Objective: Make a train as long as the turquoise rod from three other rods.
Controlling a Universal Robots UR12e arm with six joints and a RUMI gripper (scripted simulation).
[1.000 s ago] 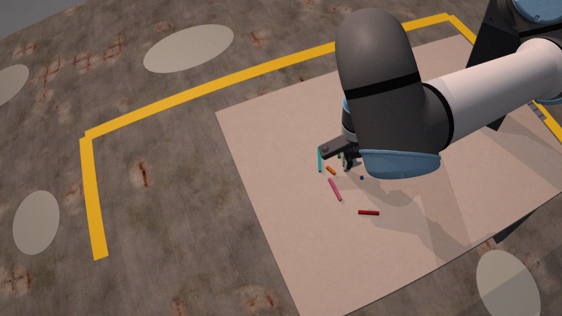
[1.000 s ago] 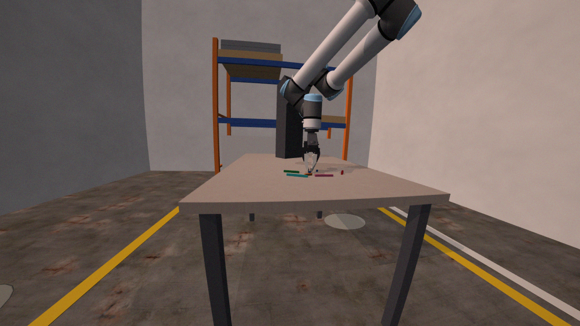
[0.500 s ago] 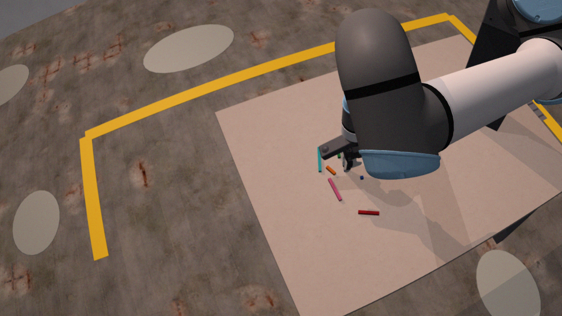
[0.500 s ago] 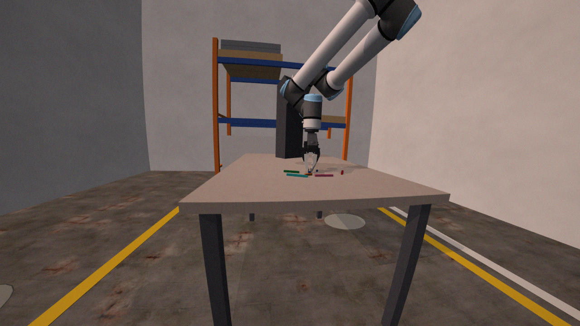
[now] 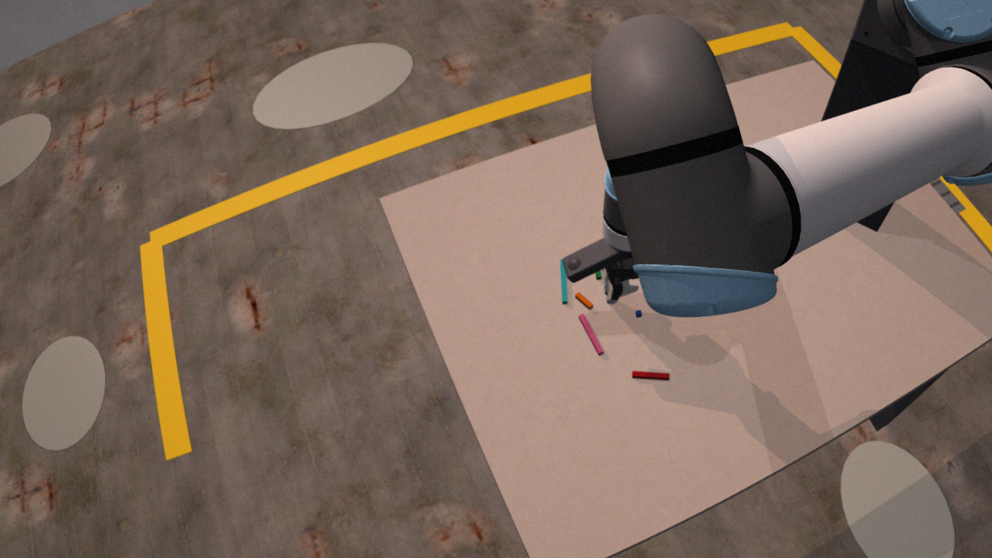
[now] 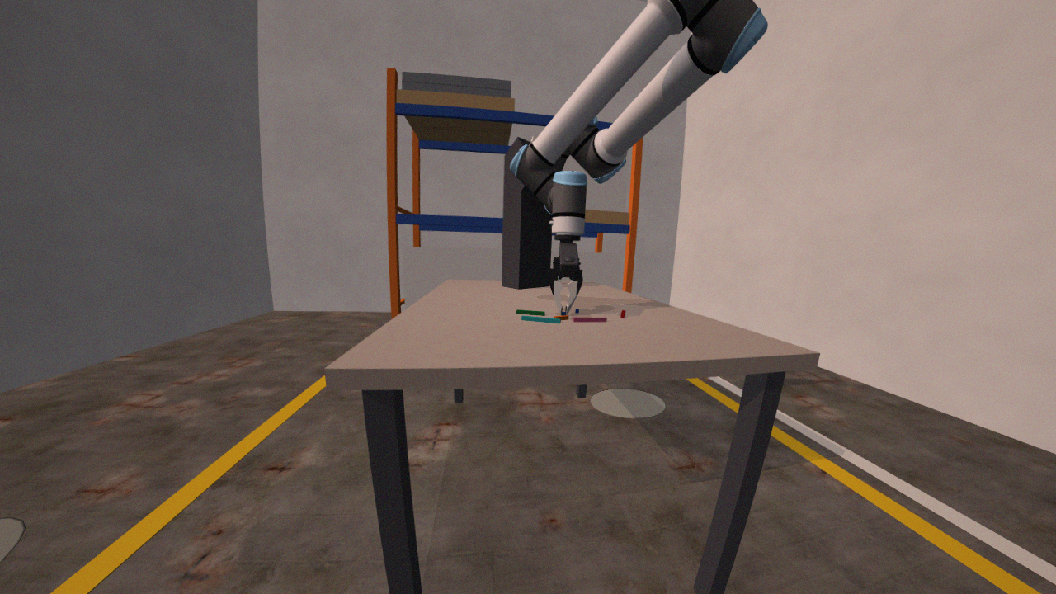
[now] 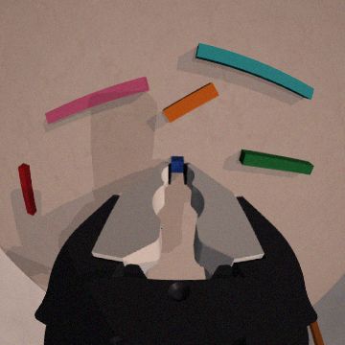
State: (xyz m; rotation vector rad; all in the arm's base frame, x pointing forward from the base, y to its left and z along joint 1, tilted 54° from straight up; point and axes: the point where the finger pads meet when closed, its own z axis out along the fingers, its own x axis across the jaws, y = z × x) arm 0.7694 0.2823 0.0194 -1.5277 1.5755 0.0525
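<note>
A warehouse-like room, with pallet racking (image 6: pixel 393 191) and yellow floor lines (image 5: pixel 374 149) (image 6: pixel 214 473).

In the wrist view, the lower-right orange object (image 7: pixel 316 333) is cut off.

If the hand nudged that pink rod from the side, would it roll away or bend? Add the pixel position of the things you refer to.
The pink rod (image 5: pixel 590 334) (image 6: pixel 590 319) (image 7: pixel 97 100) would probably slide or swivel rather than roll, since its sides look flat. It seems stiff: the top view shows it straight, so the curve in the wrist view is likely lens distortion. Being long and thin, it would likely turn if pushed near one end.
</note>
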